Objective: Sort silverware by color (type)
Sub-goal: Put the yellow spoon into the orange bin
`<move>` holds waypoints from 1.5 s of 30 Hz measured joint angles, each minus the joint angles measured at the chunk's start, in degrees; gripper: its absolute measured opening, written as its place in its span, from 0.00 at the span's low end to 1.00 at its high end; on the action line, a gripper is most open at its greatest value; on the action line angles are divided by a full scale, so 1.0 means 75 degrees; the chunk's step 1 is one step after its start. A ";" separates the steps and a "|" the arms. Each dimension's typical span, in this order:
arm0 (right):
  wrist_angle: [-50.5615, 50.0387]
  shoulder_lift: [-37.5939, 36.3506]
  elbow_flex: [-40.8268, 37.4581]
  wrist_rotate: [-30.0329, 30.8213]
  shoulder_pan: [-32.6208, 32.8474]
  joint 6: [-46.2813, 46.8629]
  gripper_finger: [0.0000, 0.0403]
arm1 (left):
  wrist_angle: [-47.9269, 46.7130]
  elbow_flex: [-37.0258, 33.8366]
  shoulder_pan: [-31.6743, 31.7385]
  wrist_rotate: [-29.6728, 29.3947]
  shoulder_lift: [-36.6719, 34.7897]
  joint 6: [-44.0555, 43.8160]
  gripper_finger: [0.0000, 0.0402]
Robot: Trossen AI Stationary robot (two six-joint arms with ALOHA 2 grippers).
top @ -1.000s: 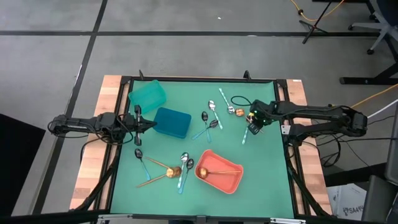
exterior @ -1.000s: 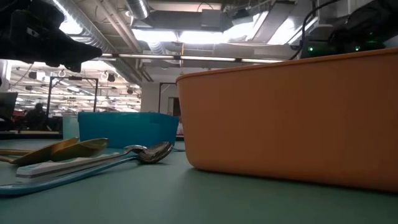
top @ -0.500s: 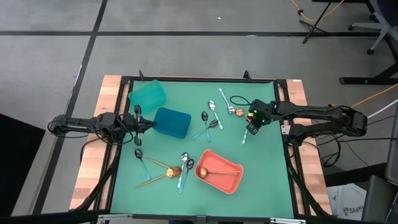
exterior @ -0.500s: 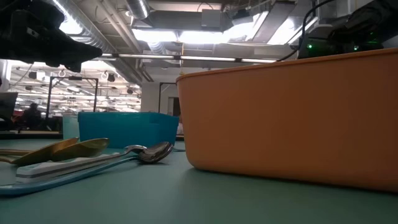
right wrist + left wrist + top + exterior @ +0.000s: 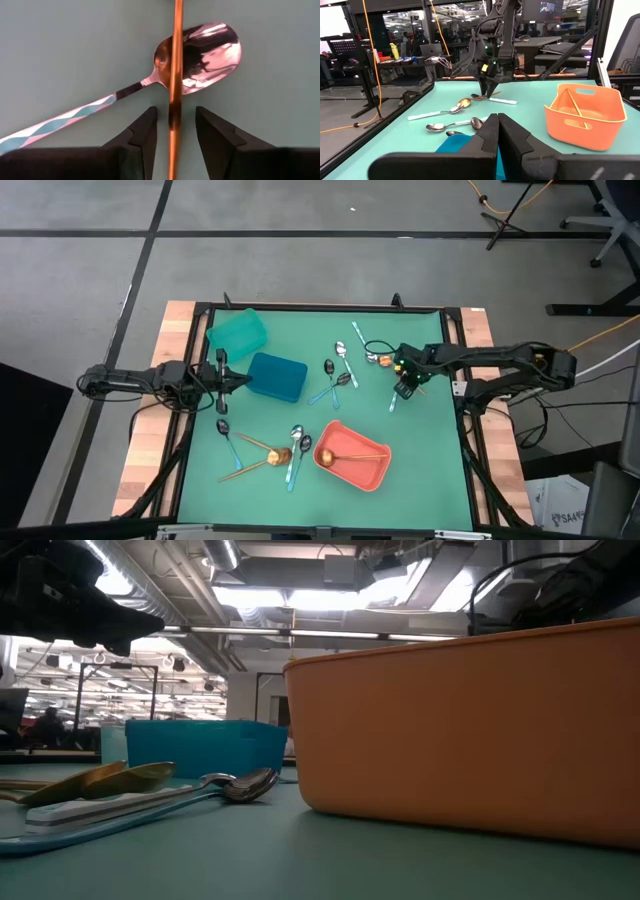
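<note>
My left gripper (image 5: 232, 379) waits pinched shut beside the blue bin (image 5: 277, 376). By my judgement, this is the pickup step for a copper spoon. The coral bin (image 5: 352, 456) already holds one copper spoon. My right gripper (image 5: 405, 373) hangs over the far-right cluster, jaws part-open astride the copper handle (image 5: 174, 75) lying across a blue-handled spoon (image 5: 200, 50). Next: close and lift without snagging it. Since a second ago the right gripper has edged lower.

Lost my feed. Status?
Right hand open, straddling copper spoon handle. Left hand shut, idle by blue bin. Blue-handled spoon lies underneath.
</note>
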 joint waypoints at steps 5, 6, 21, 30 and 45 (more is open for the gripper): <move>0.0039 0.0240 0.0018 0.0018 0.0005 0.0000 0.31 | 0.0000 0.0000 -0.0002 0.0000 0.0001 -0.0003 0.00; 0.0039 0.0243 0.0017 0.0018 0.0005 0.0000 0.31 | 0.0000 0.0000 -0.0001 0.0002 0.0001 -0.0003 0.00; 0.0089 0.0254 0.0000 -0.0143 0.0002 0.0067 0.10 | 0.0000 0.0000 -0.0003 0.0000 0.0000 -0.0003 0.00; 0.0077 0.0260 -0.0006 -0.0131 0.0002 0.0087 0.08 | 0.0000 0.0002 -0.0001 0.0000 0.0001 -0.0003 0.00; -0.0587 0.0292 0.0654 -0.0186 -0.0001 0.0000 0.01 | 0.0000 0.0003 -0.0003 0.0000 0.0003 -0.0003 0.00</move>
